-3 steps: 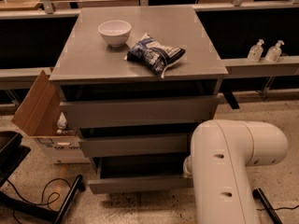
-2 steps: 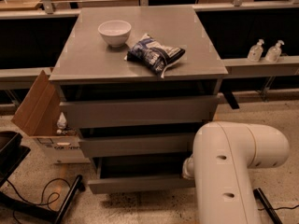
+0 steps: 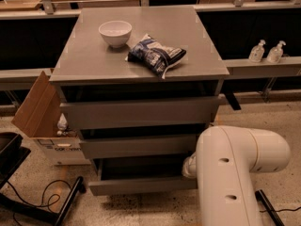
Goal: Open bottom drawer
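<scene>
Bottom drawer (image 3: 141,185), 6 o'clock: front partly out, dark gap above, no farther than a second ago. Arm (image 3: 235,173), 4 o'clock, barely shifted. Gripper hidden behind arm at drawer's right end; grip state cannot be told. Pull likely unfinished.

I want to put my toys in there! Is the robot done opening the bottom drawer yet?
Partly. Done: the bottom drawer sits pulled out, its dark inside showing above the front. In hand: the white arm reaches to the drawer's right end; the tool is hidden behind it, so I can't see a grip. Left: probably pulling it out further.
</scene>
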You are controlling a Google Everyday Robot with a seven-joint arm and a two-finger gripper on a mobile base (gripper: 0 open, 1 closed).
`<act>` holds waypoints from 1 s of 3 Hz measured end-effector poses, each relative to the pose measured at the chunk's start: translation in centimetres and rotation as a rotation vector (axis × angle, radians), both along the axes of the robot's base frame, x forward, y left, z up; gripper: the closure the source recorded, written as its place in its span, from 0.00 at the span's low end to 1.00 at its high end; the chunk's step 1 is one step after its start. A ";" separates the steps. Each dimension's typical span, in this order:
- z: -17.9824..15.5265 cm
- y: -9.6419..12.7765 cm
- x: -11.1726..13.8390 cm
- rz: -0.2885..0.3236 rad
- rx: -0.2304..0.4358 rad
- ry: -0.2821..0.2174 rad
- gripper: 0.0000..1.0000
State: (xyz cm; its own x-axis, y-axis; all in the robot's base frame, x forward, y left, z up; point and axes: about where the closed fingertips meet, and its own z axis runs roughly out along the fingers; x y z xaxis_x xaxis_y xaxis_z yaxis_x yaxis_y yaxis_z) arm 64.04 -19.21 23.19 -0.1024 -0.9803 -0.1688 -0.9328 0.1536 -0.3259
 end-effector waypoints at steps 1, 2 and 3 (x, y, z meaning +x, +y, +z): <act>-1.4 1.1 0.6 0.024 0.007 -0.014 1.00; -4.5 2.5 0.6 0.041 0.011 -0.006 1.00; -6.4 2.6 -0.7 0.043 -0.006 0.028 1.00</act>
State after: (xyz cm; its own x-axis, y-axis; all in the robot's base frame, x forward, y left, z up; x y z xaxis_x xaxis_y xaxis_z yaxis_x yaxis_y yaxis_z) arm 63.33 -16.63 16.81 -0.0651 -0.9848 -0.1609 -0.9474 0.1116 -0.3000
